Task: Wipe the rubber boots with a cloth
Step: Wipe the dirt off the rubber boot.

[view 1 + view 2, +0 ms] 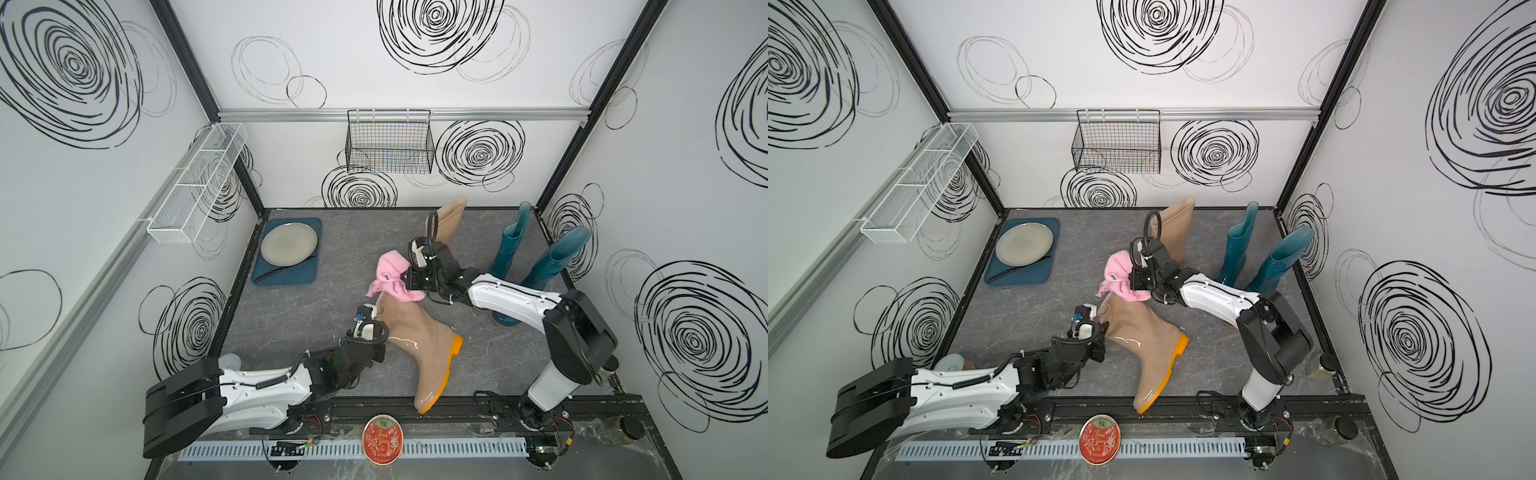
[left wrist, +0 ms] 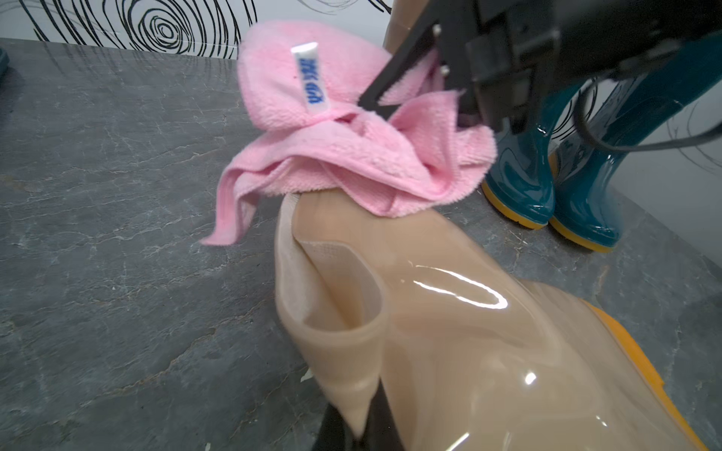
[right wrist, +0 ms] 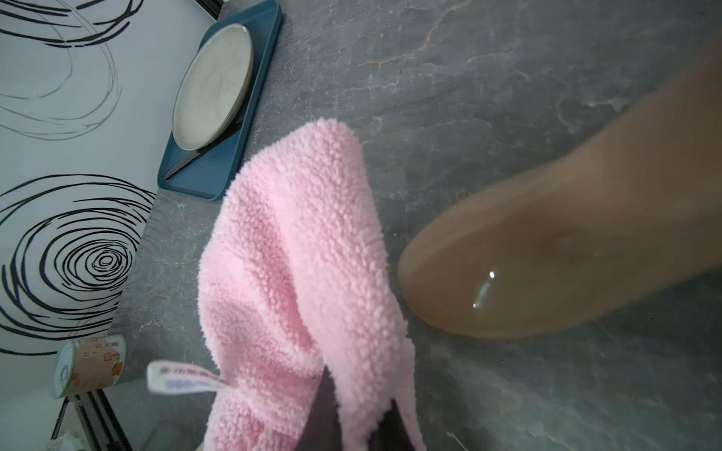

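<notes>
The right gripper (image 1: 404, 277) clamps the fluffy pink terry cloth (image 1: 388, 276) on the 11 o'clock end of the glossy beige-tan rubber boot (image 1: 415, 336). The left gripper (image 2: 359, 425) pinches its rim, which hard strokes might pull free.

Bunched pink cloth (image 1: 392, 282) in right end effector (image 1: 406, 277) rests atop tilted beige boot (image 1: 419, 345); teal boots (image 1: 513, 249) stand upright nearby.

There are four boots: two beige, a tilted beige boot (image 1: 411, 345) at the centre and an upright beige boot (image 1: 451, 220) toward twelve o'clock, and two teal boots (image 1: 552, 266) toward two o'clock. There is one pink cloth (image 1: 390, 266), one tray (image 1: 309, 270) at ten o'clock holding one plate (image 1: 289, 243) and one knife (image 1: 276, 272), two wire baskets (image 1: 388, 141), and one red tin (image 1: 382, 438) at six o'clock.
</notes>
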